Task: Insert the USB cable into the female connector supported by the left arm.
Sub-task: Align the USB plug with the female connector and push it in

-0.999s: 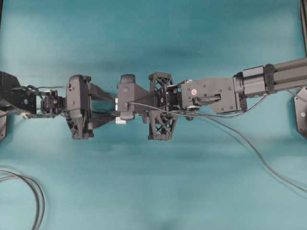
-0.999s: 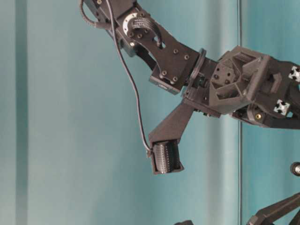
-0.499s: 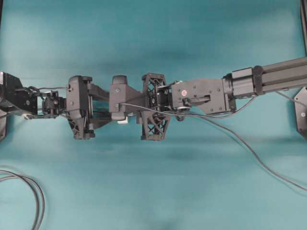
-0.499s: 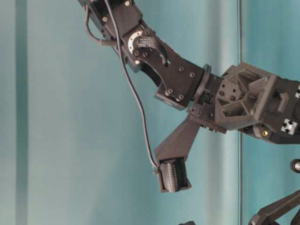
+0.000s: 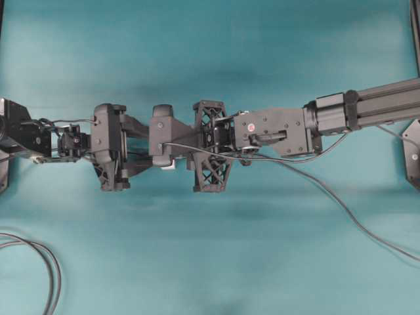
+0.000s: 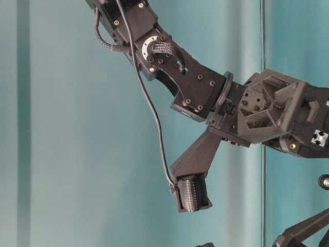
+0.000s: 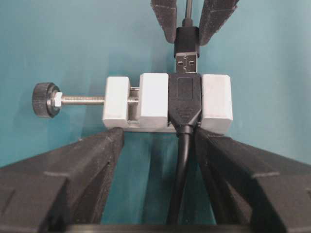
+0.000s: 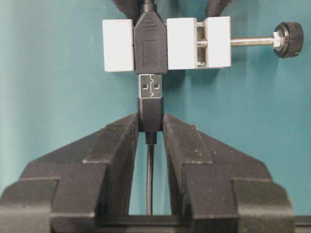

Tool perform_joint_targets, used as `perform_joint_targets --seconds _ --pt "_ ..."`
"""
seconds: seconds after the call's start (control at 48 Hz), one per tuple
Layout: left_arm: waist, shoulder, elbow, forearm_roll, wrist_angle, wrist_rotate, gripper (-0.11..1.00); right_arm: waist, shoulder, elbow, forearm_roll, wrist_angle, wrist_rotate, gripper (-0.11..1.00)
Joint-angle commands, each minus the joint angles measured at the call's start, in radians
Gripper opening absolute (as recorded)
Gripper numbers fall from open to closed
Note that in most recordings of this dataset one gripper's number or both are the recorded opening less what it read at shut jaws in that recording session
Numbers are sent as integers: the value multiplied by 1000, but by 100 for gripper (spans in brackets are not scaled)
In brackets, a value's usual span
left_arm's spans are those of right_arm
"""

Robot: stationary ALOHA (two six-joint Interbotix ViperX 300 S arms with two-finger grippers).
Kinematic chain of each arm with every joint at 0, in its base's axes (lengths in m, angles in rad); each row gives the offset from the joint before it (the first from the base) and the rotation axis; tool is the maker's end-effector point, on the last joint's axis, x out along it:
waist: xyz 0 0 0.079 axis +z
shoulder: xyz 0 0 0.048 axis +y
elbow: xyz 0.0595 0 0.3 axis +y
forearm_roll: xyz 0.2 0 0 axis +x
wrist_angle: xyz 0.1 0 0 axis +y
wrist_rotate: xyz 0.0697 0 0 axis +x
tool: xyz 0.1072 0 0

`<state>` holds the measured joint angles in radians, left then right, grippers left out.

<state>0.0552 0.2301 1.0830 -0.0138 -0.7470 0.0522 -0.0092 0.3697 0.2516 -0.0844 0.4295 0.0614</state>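
The right gripper (image 8: 150, 127) is clamped on the black plug of the USB cable (image 8: 150, 112), silver tip sticking out past the jaws, lined up w/ and just at the mouth of the female connector (image 8: 166, 43). The left gripper (image 7: 160, 138) has its jaws wide apart, tips at the near edge of the white block; screw knob (image 7: 43, 100) sticks out sideways. Wrist views show this lineup clearly; overhead, both arms meet mid-table and hide it, only a sliver of white visible. Looped cables (image 5: 39, 262) lie at the table's corner, well apart. Table-level view shows mostly one arm with its wrist and camera.
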Motion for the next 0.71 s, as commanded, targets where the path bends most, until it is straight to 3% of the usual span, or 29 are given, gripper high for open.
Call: perform_joint_targets --seconds 0.0,0.25,0.687 --pt "5 -5 -8 -3 3 8 77 -5 -17 -20 -3 -5 -3 19" --pt "5 -5 -8 -3 3 8 77 -5 -15 -18 -3 -5 -9 19" --pt "3 -6 -8 -3 3 9 77 -5 -5 -38 -3 3 -81 19"
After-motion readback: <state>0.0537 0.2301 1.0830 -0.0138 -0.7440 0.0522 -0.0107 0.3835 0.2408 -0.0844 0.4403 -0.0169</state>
